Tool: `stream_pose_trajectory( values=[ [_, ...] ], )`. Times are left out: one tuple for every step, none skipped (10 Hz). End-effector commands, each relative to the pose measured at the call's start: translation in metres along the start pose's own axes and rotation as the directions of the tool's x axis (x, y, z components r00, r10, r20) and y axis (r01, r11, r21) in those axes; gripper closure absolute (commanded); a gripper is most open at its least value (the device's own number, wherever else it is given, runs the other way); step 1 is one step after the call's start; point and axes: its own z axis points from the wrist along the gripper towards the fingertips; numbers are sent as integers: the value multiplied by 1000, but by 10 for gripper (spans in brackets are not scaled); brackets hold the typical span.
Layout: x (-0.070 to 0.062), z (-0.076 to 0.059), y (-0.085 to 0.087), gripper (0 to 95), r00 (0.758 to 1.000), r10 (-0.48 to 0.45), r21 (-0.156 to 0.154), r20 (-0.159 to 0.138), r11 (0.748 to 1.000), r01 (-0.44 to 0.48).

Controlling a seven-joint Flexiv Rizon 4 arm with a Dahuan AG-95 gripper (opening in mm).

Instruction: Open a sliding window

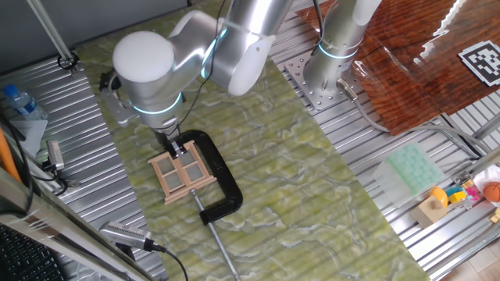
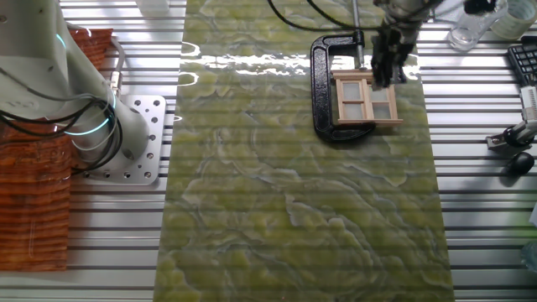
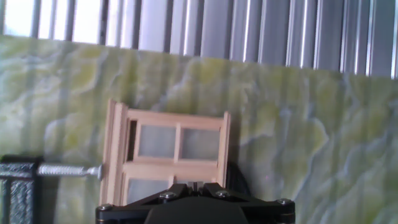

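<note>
The sliding window [image 1: 182, 174] is a small tan wooden frame with four panes, lying flat on the green marbled mat [image 1: 289, 179] and held in a black C-clamp [image 1: 223, 178]. My gripper [image 1: 173, 145] hangs above its far edge, fingers close together. In the other fixed view the gripper [image 2: 388, 74] stands over the window [image 2: 367, 101] at its upper right corner. In the hand view the window [image 3: 168, 155] lies just ahead of the gripper [image 3: 194, 185], whose jaws are drawn together. A narrow dark gap shows along the sash's left side.
The clamp's screw [image 3: 65, 170] points at the window's left side. A second arm's base [image 1: 334, 58] stands at the mat's far edge, beside a red-brown board [image 1: 422, 62]. A water bottle [image 1: 19, 101], a green tray [image 1: 412, 170] and toys [image 1: 461, 195] lie off the mat.
</note>
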Motion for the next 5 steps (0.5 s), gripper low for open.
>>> stream_pose_trajectory(
  values=[
    [-2, -2, 1, 950, 1000, 22, -1, -2, 1000, -22],
    [-4, -1, 3, 950, 1000, 26, -3, -2, 1000, -26],
    [-8, -1, 6, 950, 999, 33, -3, -4, 999, -33],
    [-11, 0, 8, 950, 999, 39, -3, -4, 999, -39],
    [-13, 2, 10, 950, 999, 41, -2, -4, 999, -41]
  ],
)
